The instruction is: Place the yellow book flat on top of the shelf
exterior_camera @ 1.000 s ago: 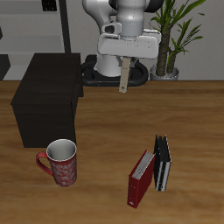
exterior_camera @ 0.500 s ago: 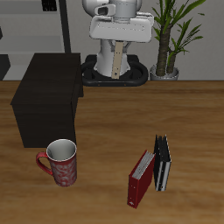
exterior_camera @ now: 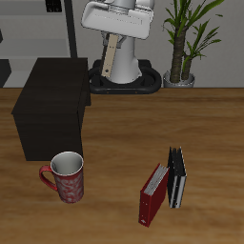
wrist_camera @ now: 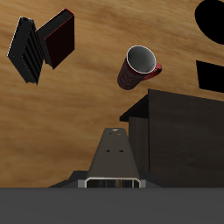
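Observation:
My gripper is high above the back of the table, shut on the yellow book, which hangs almost upright below it, slightly tilted. In the wrist view the book shows as a dark grey slab between the fingers. The shelf is a large dark boxy cabinet with a flat top, standing lower and nearer the table's front than the gripper. Its top also shows in the wrist view. The book is in the air, apart from the shelf.
A red patterned mug stands in front of the shelf. A red book and a black book stand near the table's front edge. A potted plant is at the back. The robot's base stands behind the shelf.
My gripper has carried the yellow book upward and sideways toward the shelf's side of the table. The book stays gripped and nearly upright. Nothing else moved.

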